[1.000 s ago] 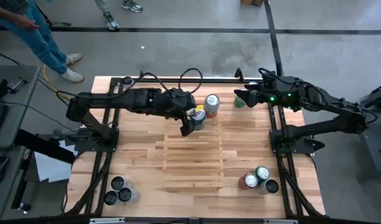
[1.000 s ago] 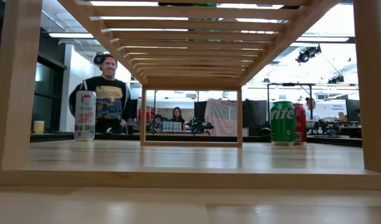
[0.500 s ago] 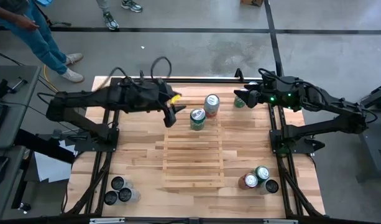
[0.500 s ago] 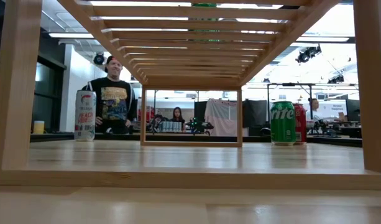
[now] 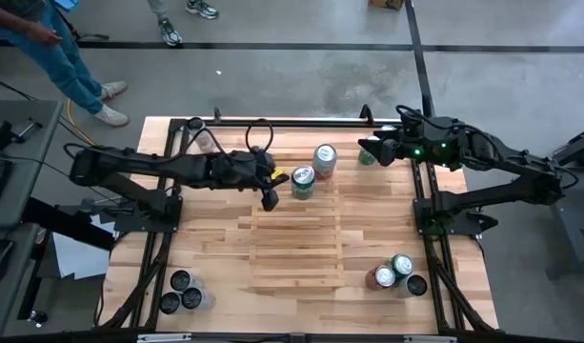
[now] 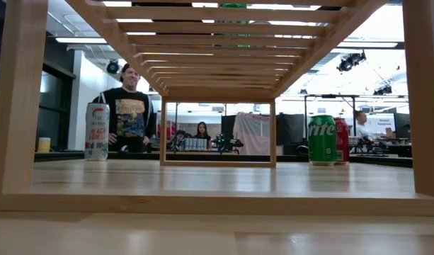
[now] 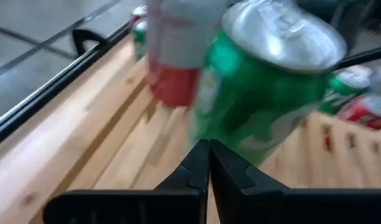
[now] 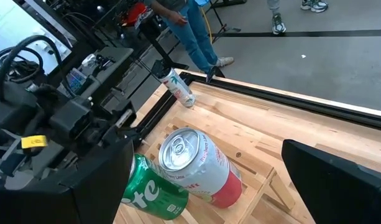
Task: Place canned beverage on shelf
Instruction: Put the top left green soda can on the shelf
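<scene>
A green can (image 5: 302, 181) stands upright at the far end of the slatted shelf (image 5: 296, 238). A white-and-red can (image 5: 324, 159) stands upright just beyond it. My left gripper (image 5: 270, 198) hangs shut a little to the left of the green can, touching nothing. In the left wrist view the closed fingertips (image 7: 209, 163) point at the green can (image 7: 265, 87), with the white-and-red can (image 7: 178, 50) behind it. My right gripper (image 5: 366, 152) waits open at the far right, looking at both cans (image 8: 190, 168).
Several cans stand near the front right corner (image 5: 394, 272) and dark cans at the front left (image 5: 182, 291). A white can (image 8: 178, 87) is at the far left corner. The low view shows a white can (image 6: 97, 131), a green can (image 6: 321, 140) and a person (image 6: 128, 106) beyond the table.
My left gripper has come away from the green can, drawn back toward the table's left edge, sunk lower and shut its fingers. The green can stays upright where it was. My right arm has kept still.
</scene>
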Action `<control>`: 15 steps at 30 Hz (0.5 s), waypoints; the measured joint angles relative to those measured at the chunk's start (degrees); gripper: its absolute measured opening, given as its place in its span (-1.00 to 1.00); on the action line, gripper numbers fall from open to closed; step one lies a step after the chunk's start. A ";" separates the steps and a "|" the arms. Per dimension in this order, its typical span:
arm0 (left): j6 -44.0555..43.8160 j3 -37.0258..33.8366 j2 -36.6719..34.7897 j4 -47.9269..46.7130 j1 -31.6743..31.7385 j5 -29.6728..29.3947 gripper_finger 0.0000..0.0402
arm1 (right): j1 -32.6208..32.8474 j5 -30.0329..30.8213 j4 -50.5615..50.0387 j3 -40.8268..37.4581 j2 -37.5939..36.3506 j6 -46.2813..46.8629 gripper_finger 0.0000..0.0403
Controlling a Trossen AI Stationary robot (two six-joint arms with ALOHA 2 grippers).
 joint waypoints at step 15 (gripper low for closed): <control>-1.42 -0.02 1.26 2.17 -0.24 3.69 -1.00 | 0.01 -0.40 0.02 0.00 -0.02 -0.07 0.96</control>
